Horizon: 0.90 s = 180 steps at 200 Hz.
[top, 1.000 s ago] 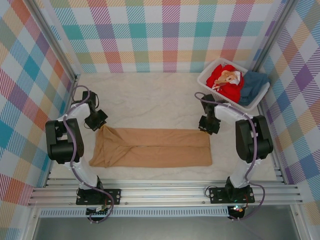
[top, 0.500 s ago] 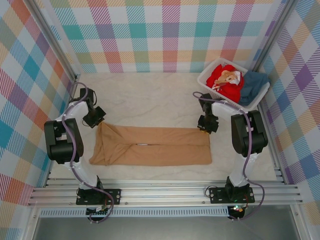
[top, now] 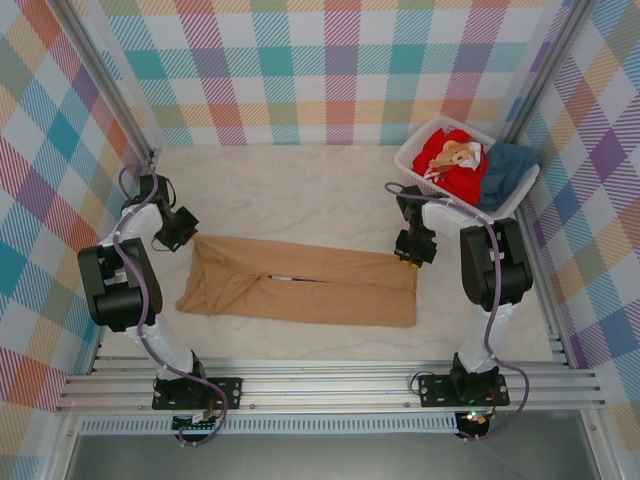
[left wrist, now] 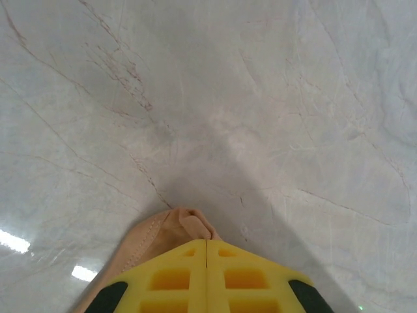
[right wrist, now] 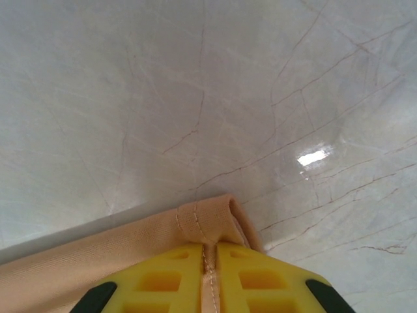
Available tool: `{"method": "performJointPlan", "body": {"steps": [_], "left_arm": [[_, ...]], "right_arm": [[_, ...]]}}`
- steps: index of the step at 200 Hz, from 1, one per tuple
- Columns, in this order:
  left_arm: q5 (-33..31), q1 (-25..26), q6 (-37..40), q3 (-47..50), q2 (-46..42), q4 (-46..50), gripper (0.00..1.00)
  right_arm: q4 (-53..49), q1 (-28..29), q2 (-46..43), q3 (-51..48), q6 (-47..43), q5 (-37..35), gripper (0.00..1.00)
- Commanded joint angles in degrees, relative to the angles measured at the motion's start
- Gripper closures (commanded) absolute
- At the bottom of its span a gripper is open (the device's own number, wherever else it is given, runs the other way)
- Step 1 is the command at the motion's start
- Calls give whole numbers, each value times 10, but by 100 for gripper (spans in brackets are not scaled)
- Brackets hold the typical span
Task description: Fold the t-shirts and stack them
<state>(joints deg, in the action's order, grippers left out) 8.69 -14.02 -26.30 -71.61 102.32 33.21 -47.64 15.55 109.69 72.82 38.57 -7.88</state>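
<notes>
Roughly, we're early in the job: one of three shirts is on the go, none finished. In the top view the tan-brown t-shirt [top: 300,290] lies across the middle of the frame as a long flat band, left to right, on the pale table [top: 300,190]. A seam line down its ctr suggests both long edges are already folded in, i.e. the lengthwise fold looks done. We see the left gripper [top: 178,228] at the band's upper-left corner and the right gripper [top: 413,250] at its upper-right corner. From the left wrist cam, the yellow pads [left wrist: 195,264] are pressed together w/ no gap, and a nub of tan cloth pokes out just ahead of them, so we judge that corner pinched. From the right wrist cam the jaws are narrow, w/ a hemmed fold of the same cloth clamped between the pads [right wrist: 260,261] and curling over their tips. Left to do, as we read it: the crosswise fold(s) on this shirt, then setting it down as the base of a stack. The red t-shirt [top: 450,160] and dark teal t-shirt [top: 507,168] sit heaped in the white basket [top: 460,203] at upper right — not yet laid out, so approx. two-thirds-plus of the work remains.
</notes>
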Motion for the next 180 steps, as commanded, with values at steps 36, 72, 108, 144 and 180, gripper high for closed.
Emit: {"method": "performJointPlan", "body": {"steps": [36,72,108,144,180], "left_arm": [[-30,-6,-12,-4,14,30,63],[-23,10,-42,64,-83,13,63],[54,25,-33,146,-122,-19,74],[78,25,11,126,-70,6,84],[38,29,31,122,-56,37,81]], "right_arm": [[7,-4,11,18,-26,10,78],[6,-4,-9,29,-45,3,76],[1,-4,-15,39,-55,5,76],[0,3,-34,37,-58,7,76],[-3,5,-40,34,-53,7,75]]}}
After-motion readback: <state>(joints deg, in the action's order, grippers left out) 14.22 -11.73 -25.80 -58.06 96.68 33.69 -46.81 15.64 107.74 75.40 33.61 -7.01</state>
